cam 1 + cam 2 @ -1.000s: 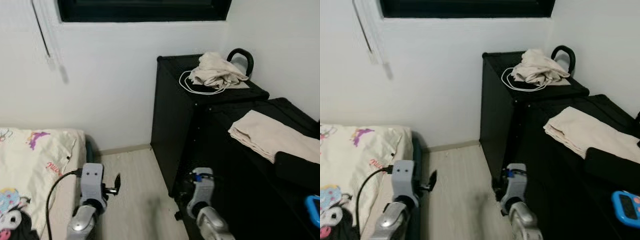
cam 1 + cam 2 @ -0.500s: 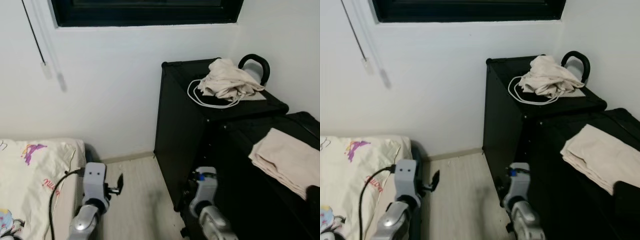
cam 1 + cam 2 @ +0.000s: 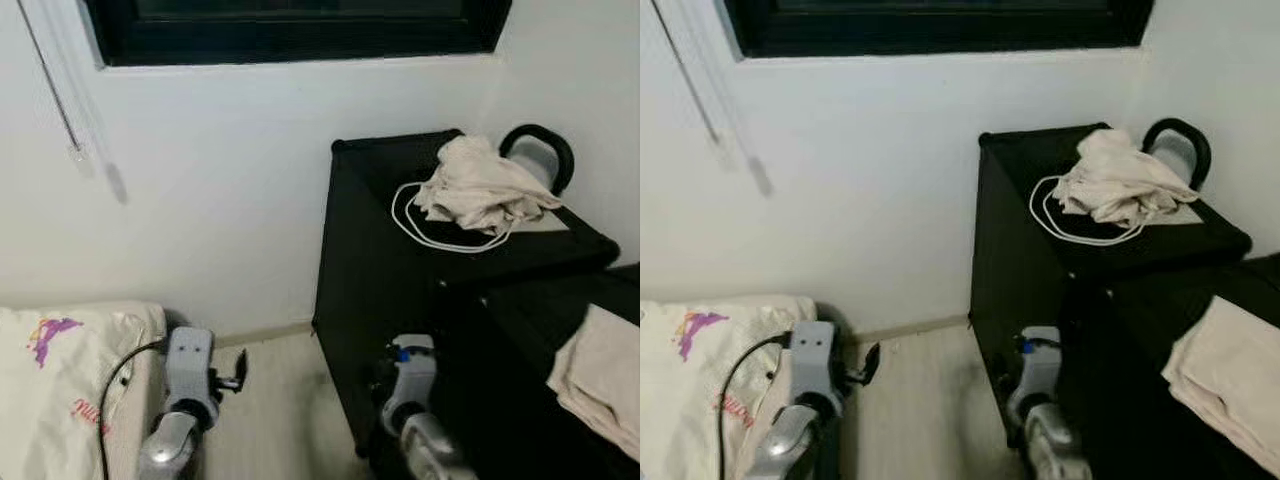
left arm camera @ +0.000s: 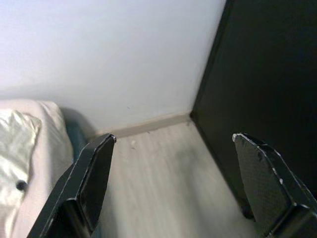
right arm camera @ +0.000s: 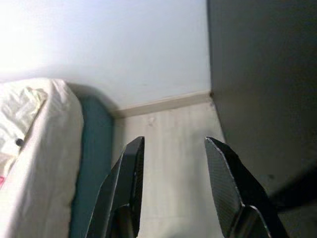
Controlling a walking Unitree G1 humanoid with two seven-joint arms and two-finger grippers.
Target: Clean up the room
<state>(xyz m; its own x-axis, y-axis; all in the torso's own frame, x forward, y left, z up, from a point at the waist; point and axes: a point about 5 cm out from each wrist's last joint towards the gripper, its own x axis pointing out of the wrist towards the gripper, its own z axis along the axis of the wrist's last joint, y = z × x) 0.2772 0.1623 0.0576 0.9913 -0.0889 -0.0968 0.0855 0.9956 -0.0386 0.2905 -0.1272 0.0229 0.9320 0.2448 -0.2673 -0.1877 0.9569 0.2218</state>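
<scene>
A crumpled beige cloth (image 3: 487,190) lies on the tall black cabinet (image 3: 420,290) at the far right, over a looped white cable (image 3: 430,228) (a black handle (image 3: 545,150) arches behind it). Both grippers hang low over the wooden floor (image 4: 168,183): left gripper (image 4: 173,183) fingers wide, right gripper (image 5: 173,188) fingers narrower, both empty. The camera has moved forward since earlier; the bed (image 3: 60,390) shows less.
</scene>
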